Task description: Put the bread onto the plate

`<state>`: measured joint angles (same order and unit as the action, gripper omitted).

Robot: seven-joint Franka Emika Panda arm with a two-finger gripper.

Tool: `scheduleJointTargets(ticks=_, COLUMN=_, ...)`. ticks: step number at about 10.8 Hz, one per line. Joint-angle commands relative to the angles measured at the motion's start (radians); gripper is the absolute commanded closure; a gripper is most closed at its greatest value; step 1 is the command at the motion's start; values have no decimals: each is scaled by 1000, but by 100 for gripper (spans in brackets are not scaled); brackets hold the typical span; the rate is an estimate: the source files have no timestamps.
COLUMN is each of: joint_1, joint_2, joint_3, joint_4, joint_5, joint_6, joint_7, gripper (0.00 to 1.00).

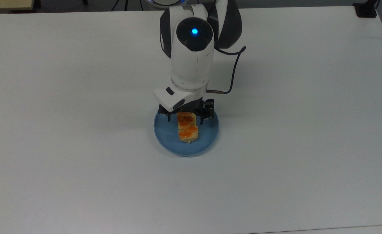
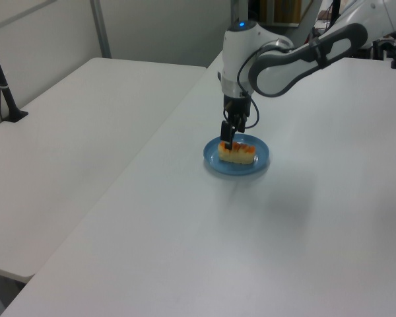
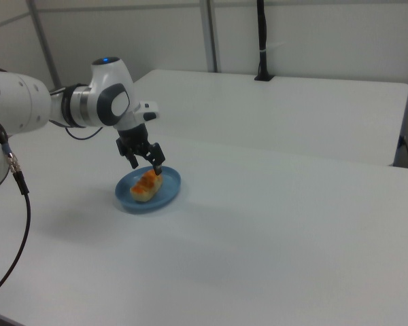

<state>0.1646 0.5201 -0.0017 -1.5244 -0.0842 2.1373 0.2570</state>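
While the bread (image 1: 188, 127) is lying on the plate (image 1: 207, 136), just below frame centre in the top view, the claw (image 1: 186, 117) is hanging spread open astride its upper end; a careless lift risks a fingertip dragging it off.

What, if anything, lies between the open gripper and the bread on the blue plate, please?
Nothing: in the right view, the gripper hangs open just above the bread, which lies on the blue plate, and only a bare gap separates them.
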Motion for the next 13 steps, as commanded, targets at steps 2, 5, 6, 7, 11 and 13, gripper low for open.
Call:
scheduleJointTargets(ticks=2, joint_1=-34, joint_2=-233, joint_3=-11, joint_4=-28, joint_5=-5, joint_6=-256, joint_7=-18, gripper=0)
scheduleJointTargets(ticks=5, joint_1=-91, joint_2=-407, joint_3=-11, joint_4=-83, joint_5=-3, joint_6=-403, joint_7=-45, gripper=0)
scheduleJointTargets(ticks=6, joint_1=-108, joint_2=-451, joint_3=-11, joint_4=-101, joint_5=-3, joint_6=-437, joint_7=-59, gripper=0)
scheduleJointTargets(ticks=7, joint_1=-128, joint_2=-474, joint_3=-9, joint_4=-106, joint_5=-3, joint_6=-450, joint_7=-74, gripper=0)
scheduleJointTargets(ticks=11, joint_1=-137, joint_2=-505, joint_3=-9, joint_4=-103, joint_5=-3, joint_6=-488, joint_7=-140, gripper=0)
scheduleJointTargets(ticks=13, joint_1=-145, joint_2=-505, joint_3=-9, joint_4=-102, joint_5=-3, joint_6=-502, joint_7=-151, gripper=0)
